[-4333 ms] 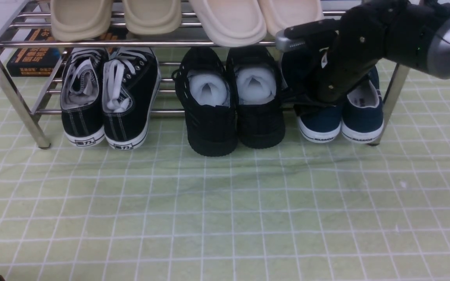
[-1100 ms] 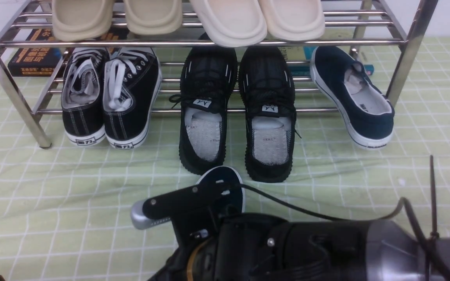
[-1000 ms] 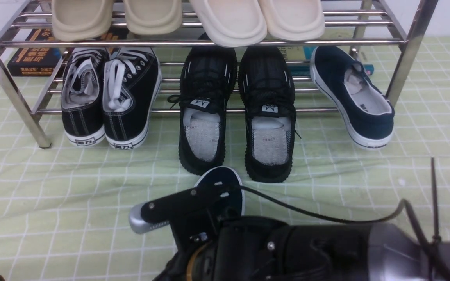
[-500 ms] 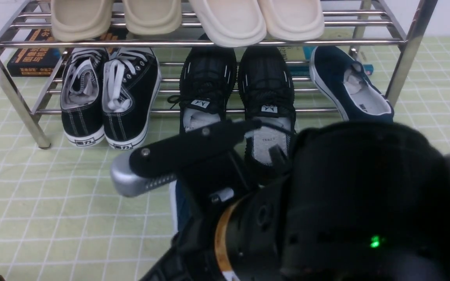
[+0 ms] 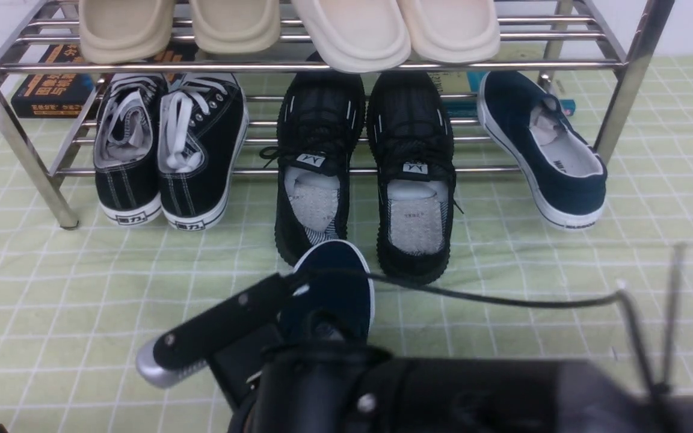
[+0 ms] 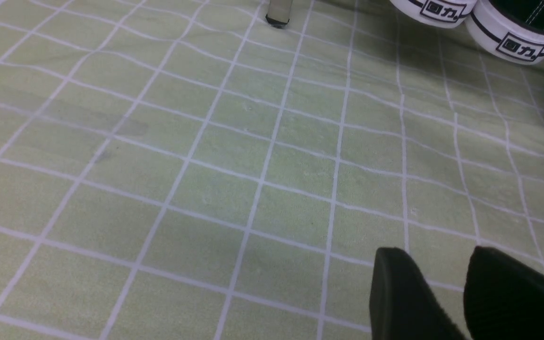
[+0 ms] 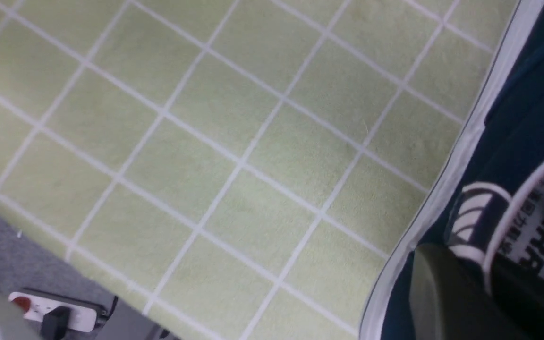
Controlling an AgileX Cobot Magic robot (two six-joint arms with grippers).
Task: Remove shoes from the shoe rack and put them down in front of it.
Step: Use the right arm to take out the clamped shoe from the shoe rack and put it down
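**Navy canvas shoe with white rubber sole [image 5: 331,282] in hand; three more to clear**

Right fingers [image 7: 442,293] are clamped on its heel end, at 6 o'clock from the black knit lace-up pair [image 5: 412,126]. That pair and the second navy shoe [image 5: 545,150], at their 3 o'clock, lie partly on the chrome-tube shoe rack [image 5: 629,78]. Left fingers [image 6: 404,293] stand apart, empty.

The surface [image 5: 82,288] is pale green with a grid of thin white lines. The shoe rack [image 5: 632,66] is shiny chrome. The near navy shoe [image 5: 334,282] and the far navy shoe [image 5: 563,180] have white soles. The black knit shoes [image 5: 409,120] carry small white dashes and have grey insoles. The black canvas sneakers [image 5: 202,174] have white laces and white soles with a black stripe. Beige slippers [image 5: 124,30] are darker than the cream slippers [image 5: 352,36].
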